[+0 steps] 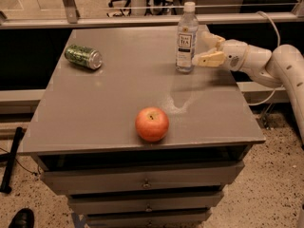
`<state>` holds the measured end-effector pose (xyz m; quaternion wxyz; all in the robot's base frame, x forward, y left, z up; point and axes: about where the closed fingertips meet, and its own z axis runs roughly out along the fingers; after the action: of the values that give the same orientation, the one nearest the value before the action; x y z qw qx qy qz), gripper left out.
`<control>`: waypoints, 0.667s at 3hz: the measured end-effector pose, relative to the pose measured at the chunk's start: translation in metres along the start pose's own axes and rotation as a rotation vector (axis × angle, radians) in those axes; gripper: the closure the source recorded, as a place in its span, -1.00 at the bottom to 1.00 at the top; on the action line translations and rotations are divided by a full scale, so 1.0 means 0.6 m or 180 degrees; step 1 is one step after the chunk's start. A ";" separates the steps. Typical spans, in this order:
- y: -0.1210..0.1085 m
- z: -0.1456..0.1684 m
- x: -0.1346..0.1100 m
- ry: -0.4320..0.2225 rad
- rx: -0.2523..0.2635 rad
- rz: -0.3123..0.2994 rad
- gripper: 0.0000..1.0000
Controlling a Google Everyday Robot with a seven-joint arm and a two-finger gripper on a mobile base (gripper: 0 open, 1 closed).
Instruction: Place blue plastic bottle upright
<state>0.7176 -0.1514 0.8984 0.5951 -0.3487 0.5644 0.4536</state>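
The blue plastic bottle (186,37) is clear, with a white cap and a white label with dark print. It stands upright on the grey table (118,103), far right of centre. My gripper (201,48) is just to the right of the bottle, at label height. Its fingers are spread open and hold nothing. One cream fingertip (198,61) lies close beside the bottle's lower part. The white arm (266,63) reaches in from the right.
A green drink can (83,56) lies on its side at the far left of the table. A red apple (152,124) sits near the front edge. Drawers are below the tabletop, and a railing runs behind the table.
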 end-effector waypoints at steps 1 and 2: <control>-0.002 -0.008 0.002 0.0051 0.0022 -0.0023 -1.00; -0.007 -0.025 0.001 0.0180 0.0051 -0.0102 -1.00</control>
<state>0.7163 -0.1665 0.8955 0.5889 -0.3656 0.5789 0.4295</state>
